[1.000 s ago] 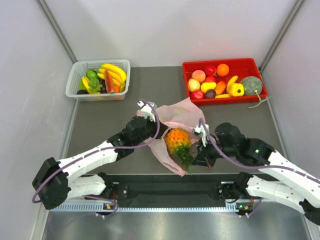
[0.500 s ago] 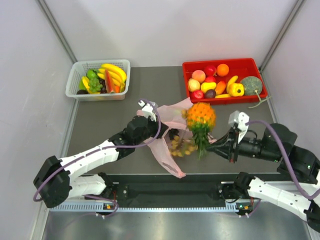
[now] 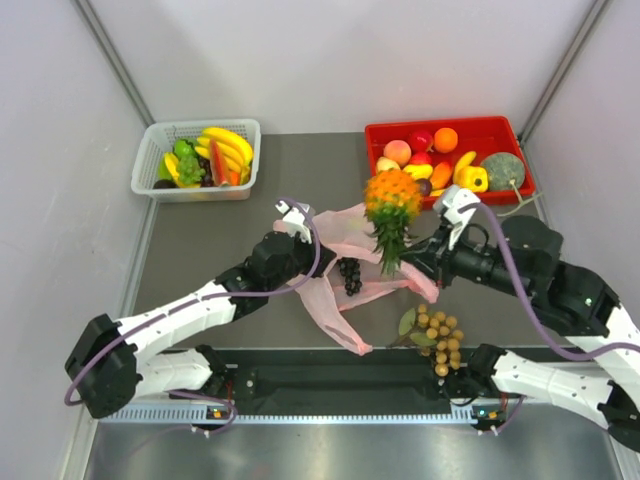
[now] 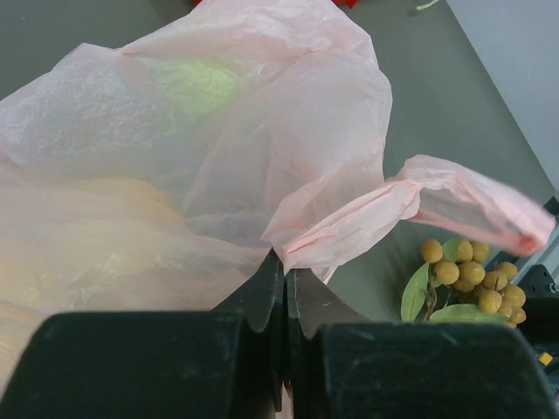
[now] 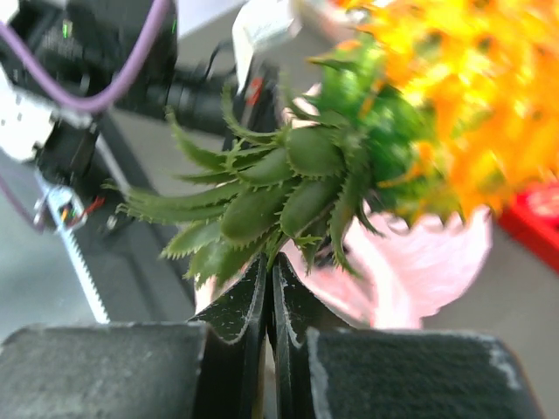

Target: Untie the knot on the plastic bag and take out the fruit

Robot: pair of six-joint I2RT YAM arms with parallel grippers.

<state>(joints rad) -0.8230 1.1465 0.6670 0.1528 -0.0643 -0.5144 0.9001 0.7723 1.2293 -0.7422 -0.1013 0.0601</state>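
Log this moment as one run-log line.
left gripper: shut on plastic bag | right gripper: shut on pineapple | tan grapes: on table

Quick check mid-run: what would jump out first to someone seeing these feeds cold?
The orange pineapple hangs crown-down in mid-air near the centre, its green leaves pinched in the shut right gripper. Below it, the crumpled pink plastic bag is clamped by the left gripper, and the tan grapes lie loose on the table near the front edge.
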